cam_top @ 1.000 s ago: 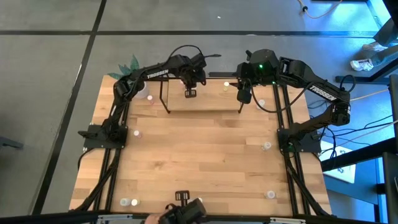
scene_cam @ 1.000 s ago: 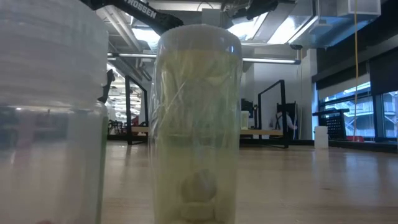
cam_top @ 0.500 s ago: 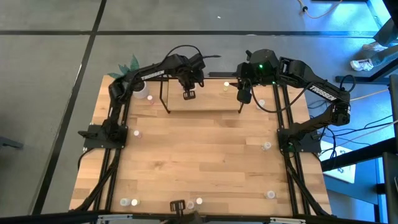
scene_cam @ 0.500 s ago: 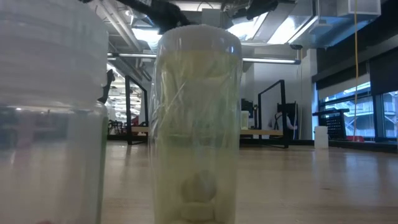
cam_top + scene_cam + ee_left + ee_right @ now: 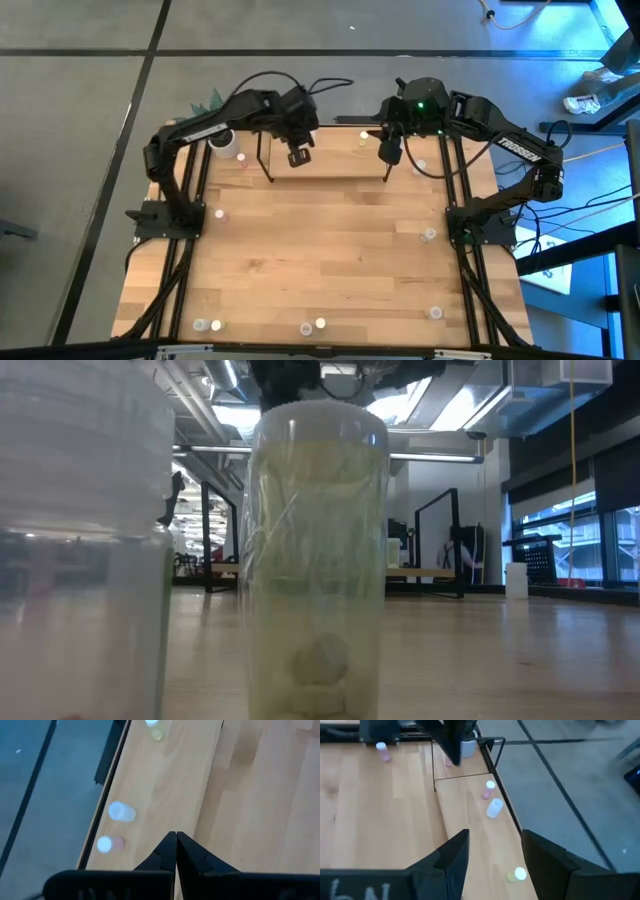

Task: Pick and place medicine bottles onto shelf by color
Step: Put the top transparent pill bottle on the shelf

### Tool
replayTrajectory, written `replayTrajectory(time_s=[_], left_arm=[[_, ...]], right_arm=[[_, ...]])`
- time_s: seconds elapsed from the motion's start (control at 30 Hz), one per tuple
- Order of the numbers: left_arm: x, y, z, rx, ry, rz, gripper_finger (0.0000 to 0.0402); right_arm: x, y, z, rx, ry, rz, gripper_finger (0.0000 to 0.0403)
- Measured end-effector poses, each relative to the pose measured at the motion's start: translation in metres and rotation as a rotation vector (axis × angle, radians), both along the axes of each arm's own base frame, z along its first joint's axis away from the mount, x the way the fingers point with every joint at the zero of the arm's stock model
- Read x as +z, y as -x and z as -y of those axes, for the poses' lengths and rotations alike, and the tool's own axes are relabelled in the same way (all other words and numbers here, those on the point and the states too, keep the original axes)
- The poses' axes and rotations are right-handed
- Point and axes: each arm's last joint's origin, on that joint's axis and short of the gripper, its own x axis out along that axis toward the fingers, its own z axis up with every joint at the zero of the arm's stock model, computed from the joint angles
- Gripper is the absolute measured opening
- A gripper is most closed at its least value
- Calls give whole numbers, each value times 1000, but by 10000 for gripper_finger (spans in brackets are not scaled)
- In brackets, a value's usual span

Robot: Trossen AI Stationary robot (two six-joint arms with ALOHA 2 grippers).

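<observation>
The shelf (image 5: 335,160), a light board in a black rod frame, stands at the table's far middle. On it, in the left wrist view, are a white-topped bottle (image 5: 121,812), a pink one (image 5: 109,844) and a yellow-green one (image 5: 154,727). The right wrist view shows the same three: pink (image 5: 487,789), white (image 5: 494,807), yellow-green (image 5: 516,875). My left gripper (image 5: 298,157) (image 5: 176,840) hangs shut and empty above the shelf's left part. My right gripper (image 5: 387,150) (image 5: 495,842) hovers open and empty over its right end. More bottles (image 5: 218,213) (image 5: 430,234) stand scattered on the table.
A white pot with a green plant (image 5: 222,140) stands at the far left corner. Bottles line the near edge (image 5: 312,326) (image 5: 207,325) (image 5: 435,312). A yellow-green bottle (image 5: 315,560) stands right before the low camera, another bottle (image 5: 80,540) beside it. The table's middle is bare wood.
My left gripper has risen from close above the shelf board and come slightly toward the near edge, staying shut and empty, while its arm has swung out toward the left. A dark object at the near edge has left the view; two bottles now stand there.
</observation>
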Motion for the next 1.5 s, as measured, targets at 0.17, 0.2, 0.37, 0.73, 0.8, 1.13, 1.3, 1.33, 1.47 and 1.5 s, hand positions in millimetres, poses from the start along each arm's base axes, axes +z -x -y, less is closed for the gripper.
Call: replayTrajectory(time_s=[0.17, 0.2, 0.37, 0.73, 0.8, 1.13, 1.3, 1.33, 1.47, 1.5], left_arm=[[16, 17, 22, 61, -14, -2, 0], [18, 19, 27, 73, -19, -6, 0], [24, 29, 48, 114, -27, -37, 0], [39, 49, 86, 199, -63, 0, 0], [45, 56, 92, 219, -78, 28, 1], [67, 86, 114, 226, -96, 141, 1], [70, 91, 122, 181, -105, 147, 2], [70, 91, 124, 158, -113, 141, 1], [70, 91, 134, 86, -128, 130, 2], [70, 91, 136, 74, -128, 129, 2]], right_arm=[[-1, 0, -3, 61, -45, 1, 182], [-2, 0, -5, 94, -47, -19, 182], [-10, 6, -20, 217, 0, -163, 182], [-24, 19, -68, 279, -76, -403, 182], [-28, 25, -77, 234, -82, -485, 182], [-33, 33, -96, 68, -318, -530, 182], [-34, 32, -99, 175, -391, -548, 182], [-34, 32, -100, 183, -415, -547, 182], [-33, 32, -103, 229, -506, -548, 176], [-33, 32, -104, 229, -514, -549, 172]])
